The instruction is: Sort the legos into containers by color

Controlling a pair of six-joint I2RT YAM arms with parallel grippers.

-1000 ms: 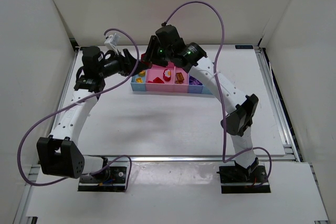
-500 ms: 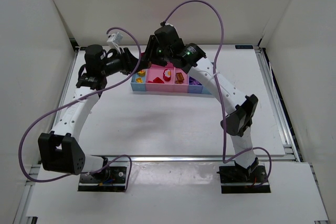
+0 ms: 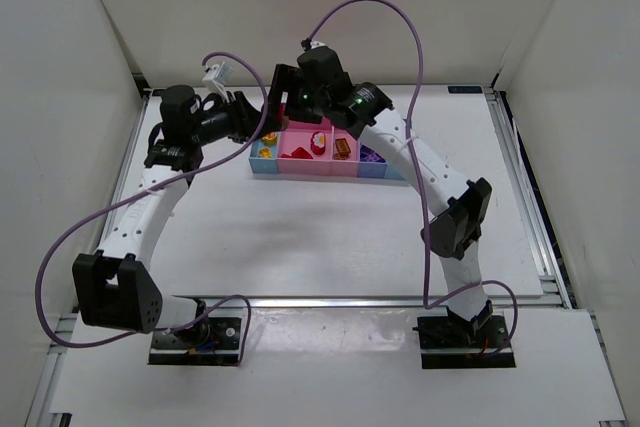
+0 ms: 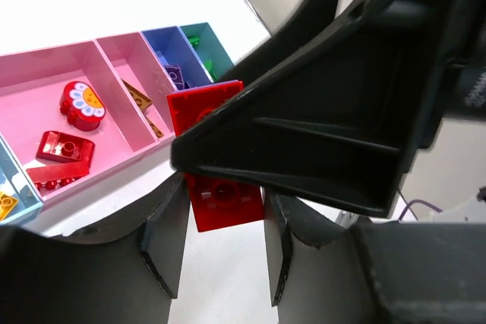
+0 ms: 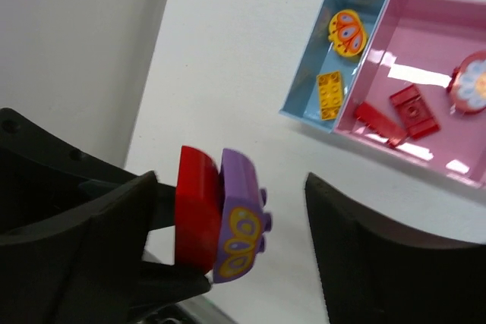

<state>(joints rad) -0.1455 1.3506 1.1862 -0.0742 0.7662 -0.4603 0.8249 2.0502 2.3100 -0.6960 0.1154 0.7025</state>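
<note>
A red lego (image 4: 222,195) joined to a purple lego (image 5: 243,218) with a yellow pattern hangs in the air over the left end of the containers (image 3: 330,169). My left gripper (image 4: 222,218) is shut on the red piece, which spans both pads. My right gripper (image 5: 231,187) stands open around the pair. The red side lies against one of its fingers (image 5: 114,225), and a wide gap separates the purple side from the other. In the top view the two grippers (image 3: 258,119) (image 3: 282,97) meet nose to nose. Yellow pieces (image 5: 348,32) lie in the light blue bin and red ones (image 5: 414,108) in the pink bin.
The row of bins (image 4: 99,73) also holds a red flower piece (image 4: 82,104), an orange piece (image 4: 139,96), purple ones (image 4: 176,75) and a green one (image 4: 196,39). White walls (image 3: 60,67) close in the table. A purple cable (image 3: 420,67) loops over the right arm.
My left gripper has moved in and shut on the red piece. The right gripper's jaws have just spread apart, and the right arm has shifted slightly.
</note>
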